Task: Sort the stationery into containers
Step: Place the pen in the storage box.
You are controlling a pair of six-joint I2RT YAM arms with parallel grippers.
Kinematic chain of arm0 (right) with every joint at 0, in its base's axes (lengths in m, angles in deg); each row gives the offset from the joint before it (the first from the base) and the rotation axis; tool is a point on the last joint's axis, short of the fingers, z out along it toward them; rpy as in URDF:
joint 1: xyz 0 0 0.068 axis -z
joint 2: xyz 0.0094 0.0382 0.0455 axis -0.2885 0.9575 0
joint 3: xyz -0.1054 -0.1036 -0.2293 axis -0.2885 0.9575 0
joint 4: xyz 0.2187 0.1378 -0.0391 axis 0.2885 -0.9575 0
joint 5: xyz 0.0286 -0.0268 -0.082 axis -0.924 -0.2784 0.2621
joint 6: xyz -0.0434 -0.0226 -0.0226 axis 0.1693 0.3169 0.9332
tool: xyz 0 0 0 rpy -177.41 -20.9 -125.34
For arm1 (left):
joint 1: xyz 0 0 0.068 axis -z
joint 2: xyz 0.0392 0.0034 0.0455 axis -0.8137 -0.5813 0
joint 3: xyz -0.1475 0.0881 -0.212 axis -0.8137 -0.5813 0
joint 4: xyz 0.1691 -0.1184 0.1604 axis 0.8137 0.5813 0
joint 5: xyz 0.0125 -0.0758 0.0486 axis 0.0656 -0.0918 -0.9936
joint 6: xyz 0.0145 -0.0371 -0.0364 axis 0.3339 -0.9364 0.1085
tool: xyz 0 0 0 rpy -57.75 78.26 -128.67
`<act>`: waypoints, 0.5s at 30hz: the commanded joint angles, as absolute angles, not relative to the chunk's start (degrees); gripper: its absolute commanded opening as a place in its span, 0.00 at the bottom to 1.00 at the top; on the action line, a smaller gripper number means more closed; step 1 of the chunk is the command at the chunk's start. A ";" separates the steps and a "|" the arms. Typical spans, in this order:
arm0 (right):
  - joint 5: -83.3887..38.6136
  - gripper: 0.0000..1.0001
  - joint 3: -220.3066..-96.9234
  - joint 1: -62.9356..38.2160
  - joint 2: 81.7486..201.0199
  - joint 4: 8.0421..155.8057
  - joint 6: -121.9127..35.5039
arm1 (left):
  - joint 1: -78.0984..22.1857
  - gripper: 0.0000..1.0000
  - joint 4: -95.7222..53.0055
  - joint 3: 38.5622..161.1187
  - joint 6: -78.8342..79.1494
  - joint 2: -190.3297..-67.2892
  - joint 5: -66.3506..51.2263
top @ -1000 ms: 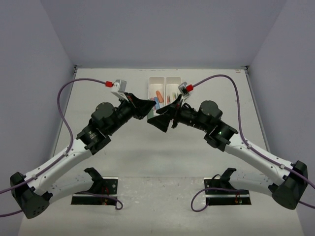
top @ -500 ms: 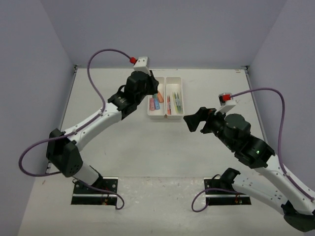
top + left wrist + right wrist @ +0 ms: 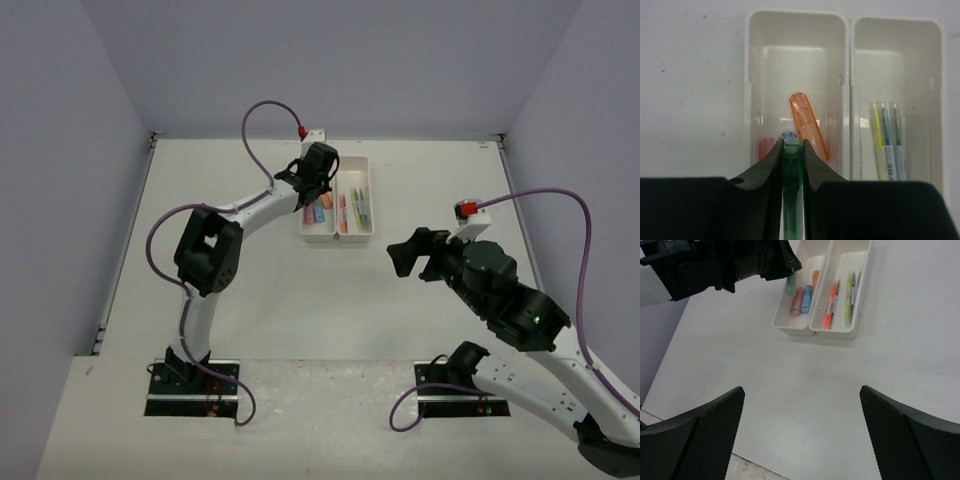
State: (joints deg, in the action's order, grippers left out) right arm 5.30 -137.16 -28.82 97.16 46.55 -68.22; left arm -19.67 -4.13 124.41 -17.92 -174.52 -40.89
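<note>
The white two-compartment tray [image 3: 337,236] stands at the back middle of the table. My left gripper [image 3: 312,188] hovers over its left compartment [image 3: 796,65], shut on a short green piece [image 3: 791,150] that points down into it. In that compartment lie an orange piece [image 3: 808,125], a pink piece [image 3: 763,148] and a blue piece [image 3: 806,292]. Thin pens, one yellow [image 3: 877,135] and one orange-red [image 3: 830,304], lie in the right compartment [image 3: 897,60]. My right gripper [image 3: 412,258] stands open and holds nothing, over bare table right of the tray and nearer to me [image 3: 802,390].
The left arm [image 3: 205,250] stretches from its base up to the tray. Grey walls close in the table on three sides. Two black mounting plates [image 3: 195,385] sit at the near edge.
The left gripper has carried the green piece from in front of the tray to above its left compartment. The right gripper has drawn back to the right, away from the tray.
</note>
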 commanded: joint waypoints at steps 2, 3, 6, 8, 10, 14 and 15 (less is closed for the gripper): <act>4.95 0.99 -136.45 -28.85 97.89 46.22 -67.59 | -21.23 0.06 1.25 131.12 -20.45 -178.06 -42.88; 4.59 0.99 -136.51 -28.85 98.01 46.22 -67.59 | -21.23 0.13 0.96 130.77 -20.52 -177.94 -42.45; 1.91 0.99 -137.20 -28.85 98.61 46.22 -67.42 | -21.32 0.30 1.11 130.24 -20.43 -177.34 -40.29; 0.78 0.99 -137.70 -28.77 99.19 46.16 -67.08 | -21.42 0.37 1.17 130.33 -20.53 -176.77 -39.11; 0.10 0.99 -138.45 -28.80 99.90 46.13 -66.88 | -21.50 0.47 0.86 129.31 -20.38 -174.69 -38.22; 0.28 0.99 -139.14 -28.85 101.17 46.19 -66.42 | -21.41 0.61 0.46 127.49 -19.99 -170.14 -37.74; 0.69 0.99 -139.32 -28.85 101.56 46.13 -66.34 | -21.41 0.62 0.87 127.01 -20.00 -167.95 -37.80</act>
State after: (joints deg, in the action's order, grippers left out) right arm 0.94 -136.94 -28.82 100.25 46.05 -67.53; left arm -21.09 0.98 127.43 -20.21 -177.44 -38.34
